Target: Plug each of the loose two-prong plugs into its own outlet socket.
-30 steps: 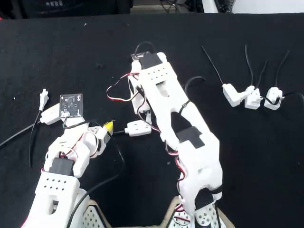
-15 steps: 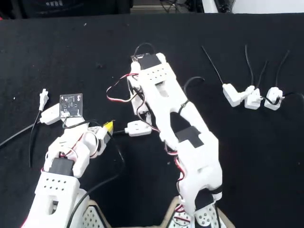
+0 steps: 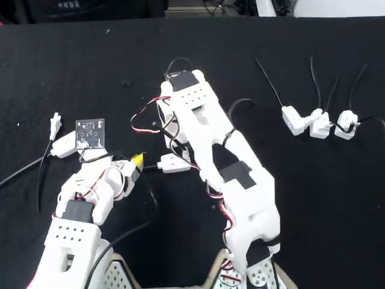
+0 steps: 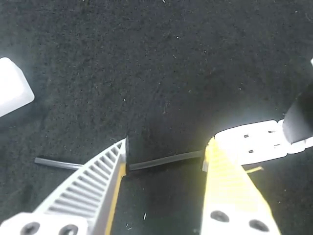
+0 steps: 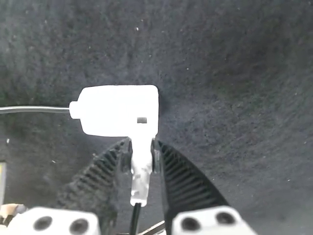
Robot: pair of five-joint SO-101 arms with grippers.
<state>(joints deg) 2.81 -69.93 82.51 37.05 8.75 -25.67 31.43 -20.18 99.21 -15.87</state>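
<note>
Between the black ribbed fingers of the right pincer (image 5: pixel 142 146), clamped narrow: white plastic two-prong plug (image 5: pixel 142 169), butting the white rounded plastic outlet socket (image 5: pixel 117 116) just ahead. Left pincer (image 4: pixel 164 152) stands wide, straddling the socket's thin black cord (image 4: pixel 166 159). Advice: push straight along the prongs, bracing the cord so the socket cannot slide.

high: overhead, far | wrists: close, downward | shared: probably outlet socket (image 3: pixel 175 162) (image 4: pixel 254 142) (image 5: pixel 120 110)

Couldn't tell how deep the plug (image 5: pixel 141 171) sat in the socket (image 5: pixel 117 116); its cord (image 5: pixel 134 216) ran off the frame's edge.
</note>
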